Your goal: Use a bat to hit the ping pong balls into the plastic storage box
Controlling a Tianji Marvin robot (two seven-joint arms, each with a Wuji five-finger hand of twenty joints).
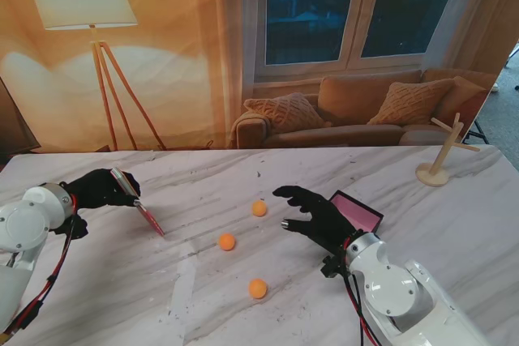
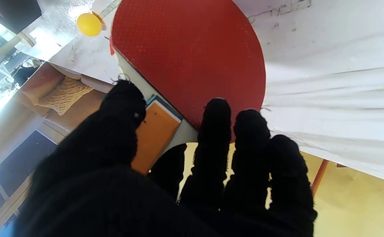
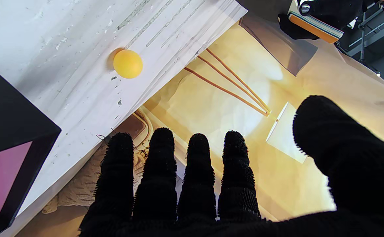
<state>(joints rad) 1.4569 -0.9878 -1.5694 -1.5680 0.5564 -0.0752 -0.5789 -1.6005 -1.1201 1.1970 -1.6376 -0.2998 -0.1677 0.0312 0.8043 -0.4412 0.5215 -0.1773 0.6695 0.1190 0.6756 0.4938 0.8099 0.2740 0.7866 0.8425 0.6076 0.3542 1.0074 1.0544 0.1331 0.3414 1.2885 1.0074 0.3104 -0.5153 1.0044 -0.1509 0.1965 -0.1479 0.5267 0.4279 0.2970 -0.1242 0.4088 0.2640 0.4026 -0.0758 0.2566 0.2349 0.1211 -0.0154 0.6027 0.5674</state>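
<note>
Gripping the bat (image 1: 139, 202) by its handle, the left hand (image 1: 99, 188) sits at nine o'clock. Three feather-light balls, the nearest one (image 1: 227, 241), roll easily mid-table; the box (image 1: 357, 211) is at three o'clock, beside the empty right hand (image 1: 315, 215), fingers spread.

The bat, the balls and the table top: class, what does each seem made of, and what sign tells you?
Bat: matte red rubber face, finely pimpled; handle probably wood. Ping pong balls: smooth orange plastic, likely, with a soft sheen. Table top: white with grey veins, marble-look; its creases in the left wrist view suggest a printed sheet.
</note>
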